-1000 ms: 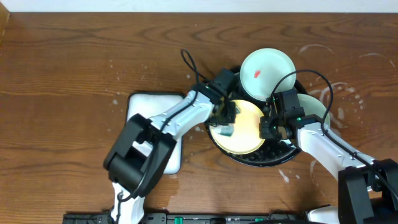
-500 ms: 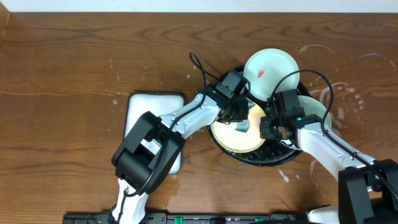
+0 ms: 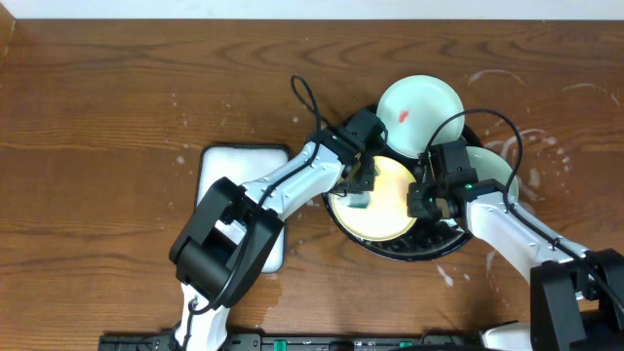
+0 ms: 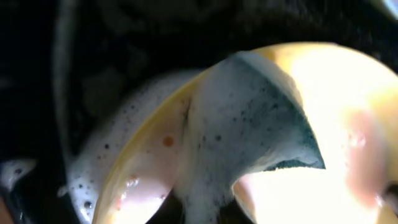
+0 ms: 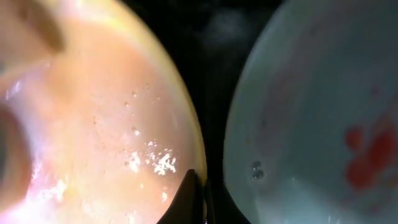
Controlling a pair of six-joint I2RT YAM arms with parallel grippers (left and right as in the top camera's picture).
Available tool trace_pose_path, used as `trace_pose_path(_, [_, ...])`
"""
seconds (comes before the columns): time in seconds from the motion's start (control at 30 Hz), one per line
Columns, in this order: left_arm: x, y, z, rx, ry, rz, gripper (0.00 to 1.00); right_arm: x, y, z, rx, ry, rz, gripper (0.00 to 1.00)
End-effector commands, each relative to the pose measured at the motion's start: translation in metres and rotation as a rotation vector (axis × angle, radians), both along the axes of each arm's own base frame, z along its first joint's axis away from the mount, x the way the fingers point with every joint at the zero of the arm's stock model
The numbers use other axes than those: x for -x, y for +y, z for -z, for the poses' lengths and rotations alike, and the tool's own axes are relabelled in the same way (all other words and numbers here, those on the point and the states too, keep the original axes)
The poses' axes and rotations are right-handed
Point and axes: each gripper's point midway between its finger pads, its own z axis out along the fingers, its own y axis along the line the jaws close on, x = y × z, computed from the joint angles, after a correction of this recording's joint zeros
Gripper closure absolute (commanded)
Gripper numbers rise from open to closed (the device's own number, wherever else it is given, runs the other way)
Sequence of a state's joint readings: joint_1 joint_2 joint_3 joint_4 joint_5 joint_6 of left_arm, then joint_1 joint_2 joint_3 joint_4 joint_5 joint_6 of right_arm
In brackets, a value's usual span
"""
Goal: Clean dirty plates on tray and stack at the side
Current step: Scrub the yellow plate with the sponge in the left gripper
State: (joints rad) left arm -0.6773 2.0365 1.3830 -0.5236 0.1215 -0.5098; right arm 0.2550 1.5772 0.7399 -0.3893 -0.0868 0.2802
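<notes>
A yellow plate (image 3: 385, 205) lies in the black tray (image 3: 429, 249), wet with foam. My left gripper (image 3: 359, 192) is shut on a soapy green sponge (image 4: 249, 124), which presses on the left part of the yellow plate (image 4: 354, 87). My right gripper (image 3: 421, 202) is shut on that plate's right rim (image 5: 186, 130), its dark fingertips (image 5: 189, 196) pinched together over the edge. A mint-green plate (image 3: 419, 112) with a red smear leans on the tray's far rim. A second mint plate (image 3: 495, 168) sits half under my right arm. In the right wrist view, a mint plate (image 5: 311, 124) shows red smears.
A white rectangular dish (image 3: 239, 161) stands left of the tray, partly under my left arm. Whitish soap streaks (image 3: 546, 146) mark the wooden table right of the tray. The left arm's black cable (image 3: 304, 97) loops up behind the tray.
My left gripper swept the sponge right across the yellow plate, then back to the left. The right gripper has held still on the rim.
</notes>
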Motion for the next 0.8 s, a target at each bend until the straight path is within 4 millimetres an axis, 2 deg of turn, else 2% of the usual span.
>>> trace_pose_path(0.0, [-0.031,0.054,0.033,-0.28,-0.148,0.061,0.93,0.009,-0.013,0.011,0.066,0.033,-0.001,0.99])
trace_pose_path(0.2, [-0.052,0.039,0.024,-0.25,-0.255,0.15,0.93,0.009,-0.013,0.011,0.067,0.032,-0.001,0.99])
trace_pose_path(0.57, [-0.084,0.017,0.002,-0.161,-0.412,0.112,0.92,0.009,-0.013,0.011,0.067,0.033,-0.002,0.99])
trace_pose_path(0.67, [-0.092,0.012,-0.016,-0.128,-0.463,0.1,0.92,0.009,-0.013,0.011,0.067,0.035,-0.002,0.99])
trace_pose_path(0.77, [-0.098,0.009,-0.049,-0.086,-0.526,0.082,0.92,0.009,-0.013,0.011,0.067,0.035,-0.002,0.99])
